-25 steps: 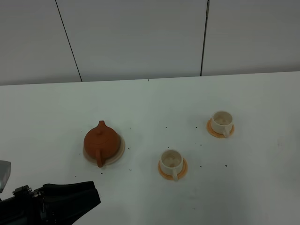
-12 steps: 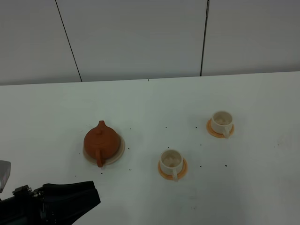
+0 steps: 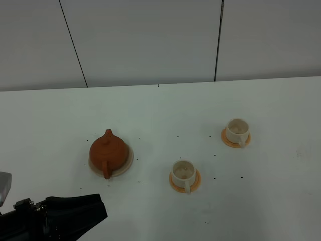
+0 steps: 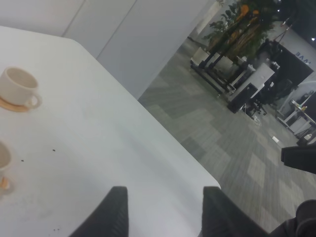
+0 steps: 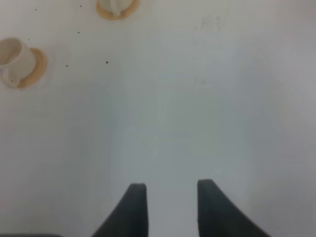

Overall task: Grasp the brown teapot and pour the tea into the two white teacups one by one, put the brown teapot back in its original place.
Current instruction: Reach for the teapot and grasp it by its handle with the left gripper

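Observation:
The brown teapot (image 3: 109, 152) rests on its pale cream saucer (image 3: 130, 159) on the left of the table, handle toward the front edge. The two white teacups stand on orange saucers, one near the middle (image 3: 183, 172) and one further right (image 3: 236, 130). My left gripper (image 4: 165, 212) is open and holds nothing; it hangs over the table's edge, with both cups (image 4: 17, 86) in its view. The left arm (image 3: 60, 221) lies low at the front left, apart from the teapot. Nothing sits between the open fingers of my right gripper (image 5: 170, 205), which is above bare table, with a cup (image 5: 15, 59) farther off.
The white table (image 3: 160, 110) has scattered small dark specks and a wall of white panels behind it. In the left wrist view the table's rounded corner (image 4: 207, 180) drops off to a grey office floor (image 4: 237, 133).

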